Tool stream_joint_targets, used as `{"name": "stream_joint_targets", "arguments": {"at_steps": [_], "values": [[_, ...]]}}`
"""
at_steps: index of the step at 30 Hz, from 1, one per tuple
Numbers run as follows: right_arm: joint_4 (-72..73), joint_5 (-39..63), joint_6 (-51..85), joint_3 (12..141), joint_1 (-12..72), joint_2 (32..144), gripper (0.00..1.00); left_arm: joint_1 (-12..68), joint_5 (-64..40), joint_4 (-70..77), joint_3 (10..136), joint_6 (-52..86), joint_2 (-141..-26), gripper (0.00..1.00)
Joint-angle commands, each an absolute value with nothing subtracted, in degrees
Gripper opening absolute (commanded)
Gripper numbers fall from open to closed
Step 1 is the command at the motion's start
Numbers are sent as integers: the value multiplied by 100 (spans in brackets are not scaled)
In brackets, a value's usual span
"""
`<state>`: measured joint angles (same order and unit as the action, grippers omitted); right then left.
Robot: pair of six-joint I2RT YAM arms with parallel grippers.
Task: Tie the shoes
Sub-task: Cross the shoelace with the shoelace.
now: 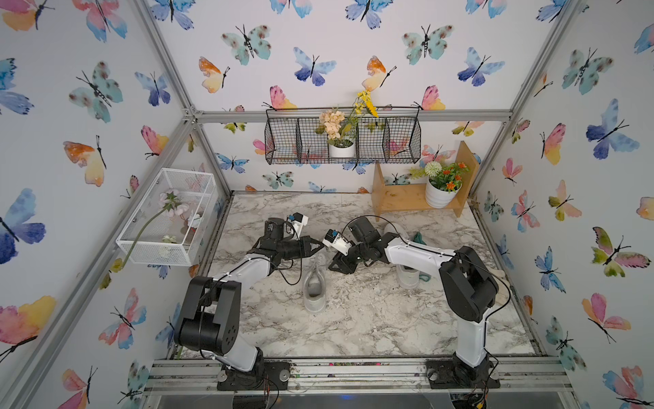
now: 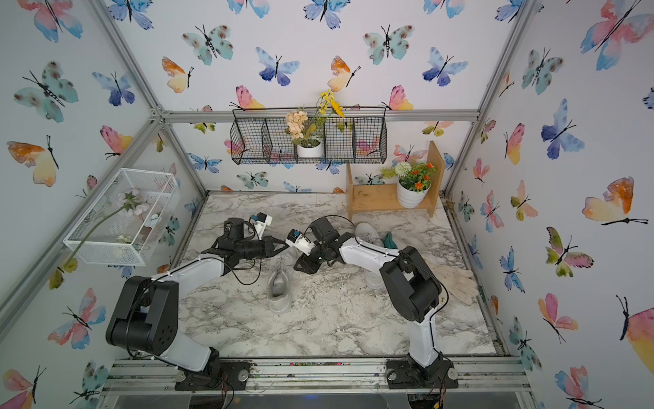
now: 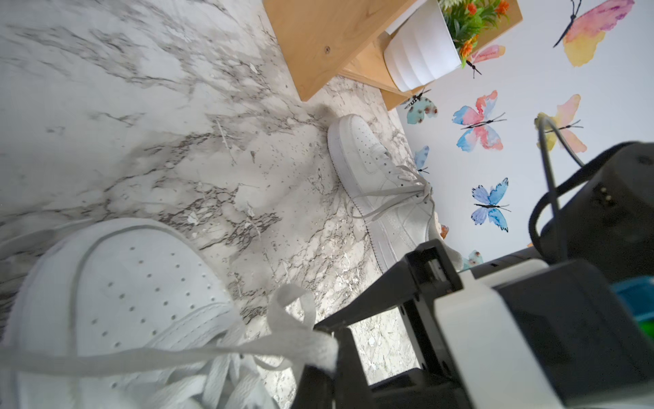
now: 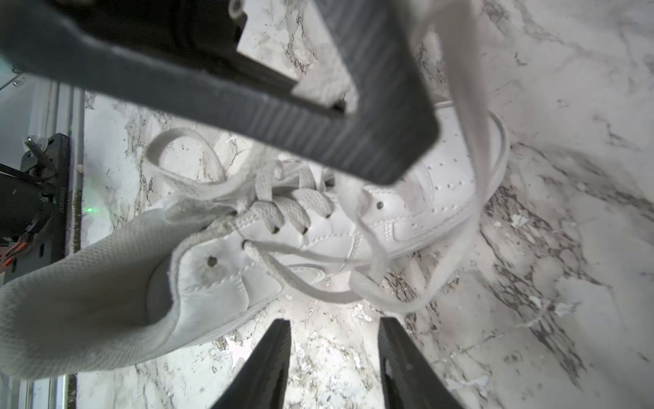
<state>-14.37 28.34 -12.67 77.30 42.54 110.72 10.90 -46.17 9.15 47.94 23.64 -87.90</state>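
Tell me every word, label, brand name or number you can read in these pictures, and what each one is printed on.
No text here can be read.
White sneaker: only a stitched curved mark on its side, with no letters.
Black mount at the table edge: a thin line of pale print, too small and blurred to read.

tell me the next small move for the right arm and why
Probably ease the right gripper forward onto the loose lace beside the shoe and close: its fingers stand open and empty just short of it, while the left gripper is shut on the other lace.
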Motion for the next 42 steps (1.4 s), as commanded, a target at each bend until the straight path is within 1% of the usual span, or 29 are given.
{"name": "stream_joint_targets", "arguments": {"at_steps": [1, 5, 14, 18, 25, 28, 33, 42], "values": [[-1318, 3007, -1424, 7373, 4018, 10765, 47, 885, -4321, 869, 4644, 2422, -8504, 0], [-831, 3391, -1512, 7194, 3929, 10922, 47, 783, -4396, 868, 4570, 2428, -8472, 0], [-532, 3901, -1703, 7766, 3931, 11809, 47, 762, -4390, 849, 4571, 2430, -8481, 0], [-488, 4080, -1773, 7881, 3929, 12028, 46, 760, -4398, 853, 4579, 2437, -8506, 0], [-467, 4314, -1889, 8071, 3929, 12383, 42, 765, -4417, 844, 4579, 2434, -8517, 0], [-447, 4432, -1870, 8146, 3933, 12488, 39, 762, -4412, 844, 4580, 2434, -8516, 0], [-279, 4648, -1751, 8126, 3946, 12551, 33, 765, -4406, 827, 4579, 2417, -8499, 0], [-110, 4720, -1696, 7870, 3981, 12448, 33, 760, -4377, 751, 4605, 2383, -8479, 0]]}}
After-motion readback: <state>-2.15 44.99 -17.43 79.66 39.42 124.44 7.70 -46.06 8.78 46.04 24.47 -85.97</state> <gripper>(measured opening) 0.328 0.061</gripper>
